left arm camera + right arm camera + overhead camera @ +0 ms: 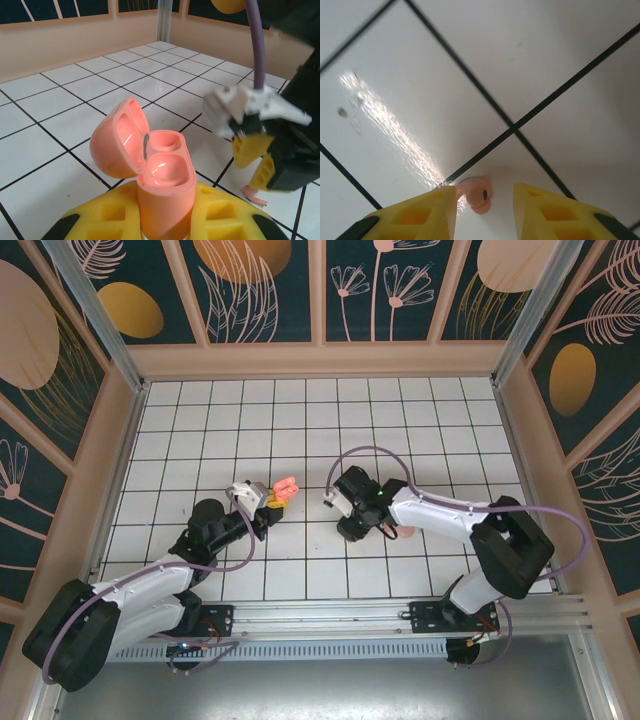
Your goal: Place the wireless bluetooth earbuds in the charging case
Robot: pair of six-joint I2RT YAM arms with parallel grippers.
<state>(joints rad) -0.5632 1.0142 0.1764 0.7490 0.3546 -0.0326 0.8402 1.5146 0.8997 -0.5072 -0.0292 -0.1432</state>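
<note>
The coral charging case stands upright with its lid swung open to the left and both wells empty. My left gripper is shut on its lower body with yellow fingers. From above, the case sits left of centre at the tip of the left gripper. One tiny salmon-pink earbud lies on a white tile between the yellow fingers of my right gripper. The jaws stand apart and the earbud rests close against the left finger. In the left wrist view, the right gripper points down over that earbud.
White tiled floor with black grout lines, walled by pale wood panels on three sides. The right arm reaches in from the right, and a small pale pink thing peeks out beside it. The two grippers are about one tile apart.
</note>
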